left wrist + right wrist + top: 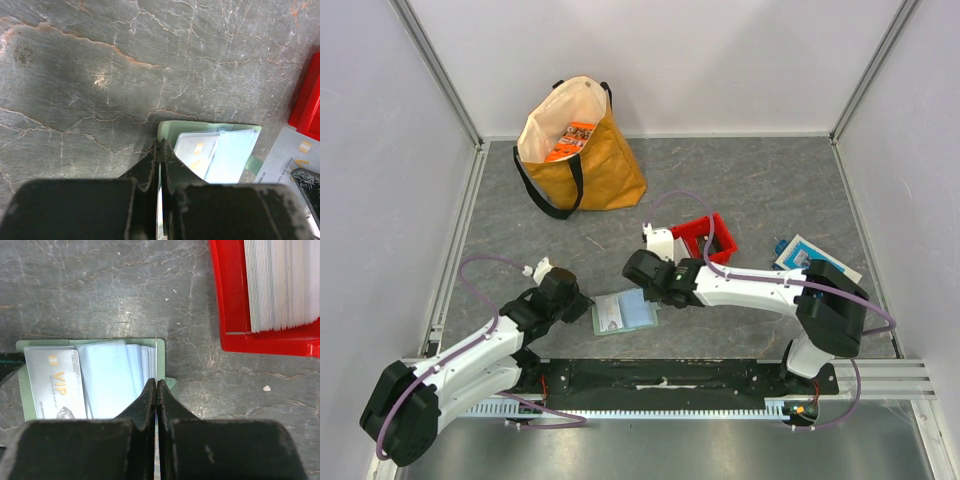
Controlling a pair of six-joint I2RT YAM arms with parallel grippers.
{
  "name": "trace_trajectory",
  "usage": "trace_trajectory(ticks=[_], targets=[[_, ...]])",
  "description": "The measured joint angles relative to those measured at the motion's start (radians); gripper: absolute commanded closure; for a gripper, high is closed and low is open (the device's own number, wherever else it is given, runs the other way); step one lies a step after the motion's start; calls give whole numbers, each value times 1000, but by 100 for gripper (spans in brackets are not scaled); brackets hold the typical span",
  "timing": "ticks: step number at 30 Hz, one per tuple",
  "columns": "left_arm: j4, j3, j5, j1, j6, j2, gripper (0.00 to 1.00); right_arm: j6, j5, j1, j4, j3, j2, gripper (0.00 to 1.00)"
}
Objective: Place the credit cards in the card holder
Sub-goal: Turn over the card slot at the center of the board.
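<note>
The card holder (21, 390) lies open and flat on the desk (100, 290), just in front of the two arms. One VIP card (55, 385) already sits in its left pocket.

The left gripper (160, 147) is pressed together at the holder's left edge. It looks like it pinches the green cover there. The right gripper (156, 385) is pressed together too, and it pinches a thin credit card (287, 160). That card hangs over the holder's right edge, next to the row of clear pockets. More cards stand in the red bin (225, 290) close by.

A few things could go wrong from here. The card is thin and smooth, so it could slip or twist in the gripper. The pocket mouths are very narrow and sit close together. If the card comes down a little off, it could slide under the pockets or onto the desk. If it hits a pocket edge and gets pushed hard, it could bend. The holder is light, so a push could make it slide if the left gripper's hold is weak.
</note>
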State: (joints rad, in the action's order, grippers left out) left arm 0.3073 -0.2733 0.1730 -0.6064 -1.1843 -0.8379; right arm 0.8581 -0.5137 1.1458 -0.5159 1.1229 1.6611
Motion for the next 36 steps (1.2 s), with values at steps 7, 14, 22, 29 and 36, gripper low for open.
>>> trace_trajectory(ticks=[7, 14, 22, 29, 36], targets=[[-2, 11, 0, 0, 0, 1, 98, -14, 150, -29, 116, -85, -38, 100], [-2, 13, 0, 0, 0, 1, 98, -18, 195, -27, 180, -101, -60, 100], [-2, 13, 0, 0, 0, 1, 98, -25, 194, -29, 189, -108, -60, 100], [-2, 13, 0, 0, 0, 1, 98, -32, 191, -29, 186, -128, -60, 100], [-2, 13, -1, 0, 0, 1, 98, -37, 195, -29, 188, -135, -58, 100]])
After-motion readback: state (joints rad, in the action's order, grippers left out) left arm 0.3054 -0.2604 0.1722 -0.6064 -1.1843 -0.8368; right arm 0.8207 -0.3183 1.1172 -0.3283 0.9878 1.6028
